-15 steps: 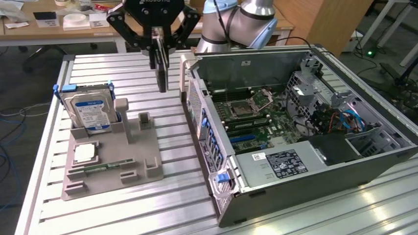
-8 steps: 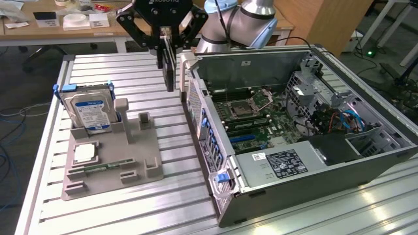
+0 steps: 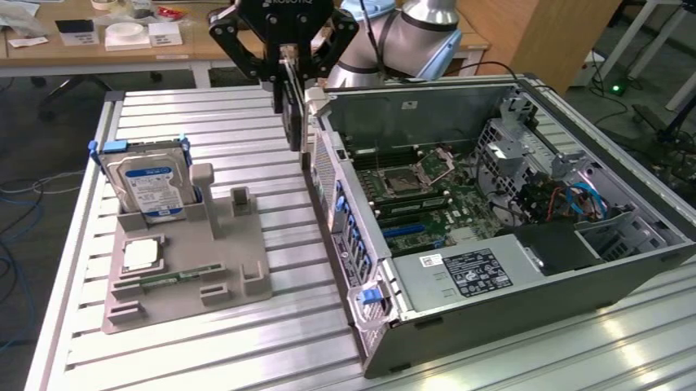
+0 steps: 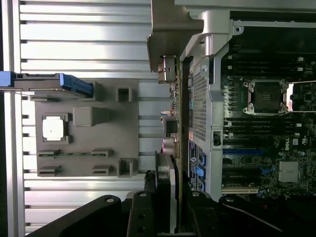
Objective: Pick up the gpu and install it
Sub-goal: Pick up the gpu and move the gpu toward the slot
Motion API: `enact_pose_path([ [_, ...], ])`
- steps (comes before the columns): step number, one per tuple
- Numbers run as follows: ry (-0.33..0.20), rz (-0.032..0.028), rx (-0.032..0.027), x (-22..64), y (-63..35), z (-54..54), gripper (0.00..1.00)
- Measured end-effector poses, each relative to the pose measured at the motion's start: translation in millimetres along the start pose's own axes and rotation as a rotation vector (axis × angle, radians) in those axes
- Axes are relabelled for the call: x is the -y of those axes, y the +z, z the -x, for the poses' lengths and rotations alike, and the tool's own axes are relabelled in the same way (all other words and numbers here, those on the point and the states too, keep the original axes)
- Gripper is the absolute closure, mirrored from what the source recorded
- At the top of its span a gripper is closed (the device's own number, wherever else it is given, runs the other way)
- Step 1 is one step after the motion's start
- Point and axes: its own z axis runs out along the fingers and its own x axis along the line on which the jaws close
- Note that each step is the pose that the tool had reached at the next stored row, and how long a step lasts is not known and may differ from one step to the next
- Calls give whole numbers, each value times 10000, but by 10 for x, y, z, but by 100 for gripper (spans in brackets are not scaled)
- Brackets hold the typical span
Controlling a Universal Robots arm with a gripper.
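Far out on the exterior view's left of the computer case (image 3: 609,273), the hard drive (image 3: 152,183) with its blue-white label stands upright in the back slot of the grey fixture (image 3: 234,252), well apart from the case. On the same fixture, the small square silver chip (image 3: 142,255) lies flat in its pocket, and a memory stick (image 3: 165,280) sits in a groove just beside it. Fixture and case both rest on the slatted aluminium table (image 3: 272,350).

Moving in toward the case: the gripper (image 3: 288,72) hangs above the table right by the case's rear panel, its black fingers clamped on the top edge of the gpu (image 3: 290,114). The card hangs straight down in the air, edge-on, just outside the case's rear wall on the exterior view's left. It is very close to the wall; whether it touches I cannot tell. In the wrist view it runs alongside the perforated rear panel, outside the case.

Inside the open case the motherboard (image 3: 435,204) lies exposed, its processor socket (image 3: 397,181) toward the rear wall, and the labelled power supply (image 3: 477,273) sits at the near end.
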Motion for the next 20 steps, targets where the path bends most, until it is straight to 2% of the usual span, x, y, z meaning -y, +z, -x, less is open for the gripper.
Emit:
enact_pose_path([
  [20,-1,1,1,-4,11,389,72],
])
